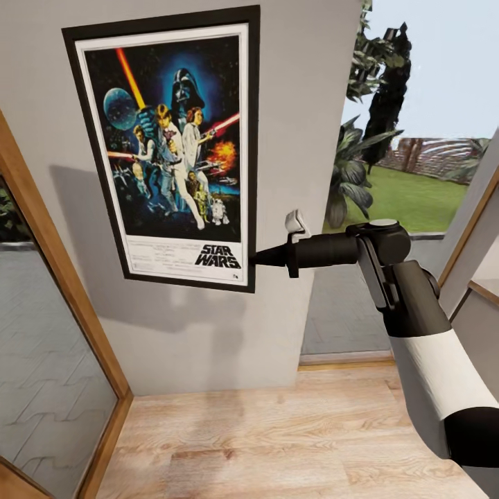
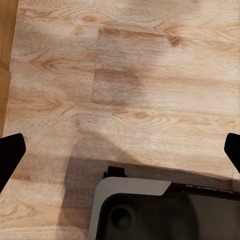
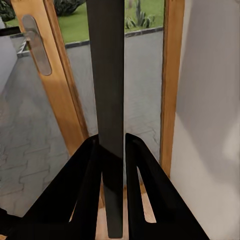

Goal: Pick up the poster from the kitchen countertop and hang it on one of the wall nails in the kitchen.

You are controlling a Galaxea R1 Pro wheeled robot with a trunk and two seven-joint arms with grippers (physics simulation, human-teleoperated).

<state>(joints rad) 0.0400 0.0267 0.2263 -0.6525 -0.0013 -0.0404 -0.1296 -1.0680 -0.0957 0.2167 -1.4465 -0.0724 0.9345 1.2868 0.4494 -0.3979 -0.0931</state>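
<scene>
Head view first: the poster is held in the air in front of the pale grey wall, slightly tilted, its "STAR WARS" logo at the bottom, and the right gripper is clamped on the frame's lower right edge, the arm reaching in from the right. A wood-framed glass door stands at the left, wooden floor below, and a garden shows through the opening at the right. Over to the left wrist view: the left gripper points down at the wooden floor, its two dark fingertips set wide apart at the picture's edges with nothing between them, part of the robot's base underneath. Right wrist view now: both black fingers press against the poster's dark frame edge, seen edge-on, with the grey wall alongside and the door and its metal handle beyond.
</scene>
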